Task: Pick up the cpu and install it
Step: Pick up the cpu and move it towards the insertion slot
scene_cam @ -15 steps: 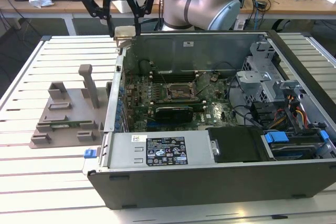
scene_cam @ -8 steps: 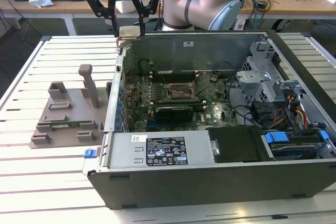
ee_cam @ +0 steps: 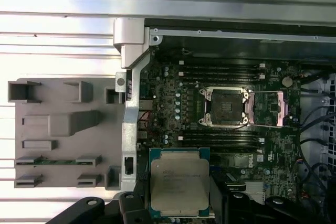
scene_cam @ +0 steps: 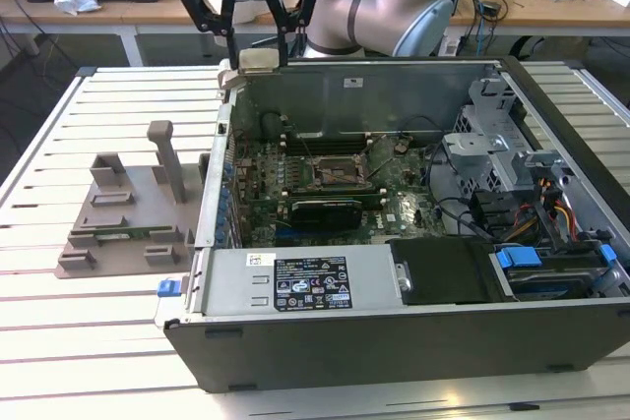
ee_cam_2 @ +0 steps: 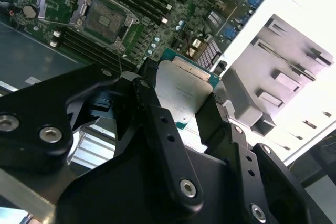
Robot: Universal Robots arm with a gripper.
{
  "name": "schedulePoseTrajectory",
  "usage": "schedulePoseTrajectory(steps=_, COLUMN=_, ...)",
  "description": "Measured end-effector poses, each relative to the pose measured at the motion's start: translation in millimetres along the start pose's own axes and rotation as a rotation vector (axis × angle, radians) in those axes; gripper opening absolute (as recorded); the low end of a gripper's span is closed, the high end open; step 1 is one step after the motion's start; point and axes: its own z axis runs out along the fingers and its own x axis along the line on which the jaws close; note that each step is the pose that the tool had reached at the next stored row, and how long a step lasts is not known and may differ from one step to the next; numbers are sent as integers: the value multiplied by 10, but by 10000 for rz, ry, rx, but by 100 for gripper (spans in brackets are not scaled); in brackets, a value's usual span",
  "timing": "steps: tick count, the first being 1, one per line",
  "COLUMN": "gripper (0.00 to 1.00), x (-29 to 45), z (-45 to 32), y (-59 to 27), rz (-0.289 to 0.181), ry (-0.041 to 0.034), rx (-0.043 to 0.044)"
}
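**Exterior view.** I am gripping the cpu with my tool, which is closed on two opposite edges of the chip. The cpu is hanging in the air above the far wall of the open computer case, towards the exterior view's left end of that wall. Inside the case, the socket is lying open. A grey fixture is resting on the tabletop just beside the case, on the exterior view's left.

**Second wrist view.** The tool is clamping the cpu between its black fingers, with the silvery metal top facing the camera. The cpu is hanging clear of the motherboard inside the case and apart from the socket.

**First wrist view.** The tool is holding the cpu level over the case interior, near the case's side wall and apart from the socket, whose frame is standing swung open. Outside that wall, the grey fixture is carrying a green memory stick.
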Motion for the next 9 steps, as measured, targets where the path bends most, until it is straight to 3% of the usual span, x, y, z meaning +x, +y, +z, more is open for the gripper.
schedulePoseTrajectory(steps=9, gripper=54, x=-132, z=4, y=-2, rz=0, ry=1, rx=0)
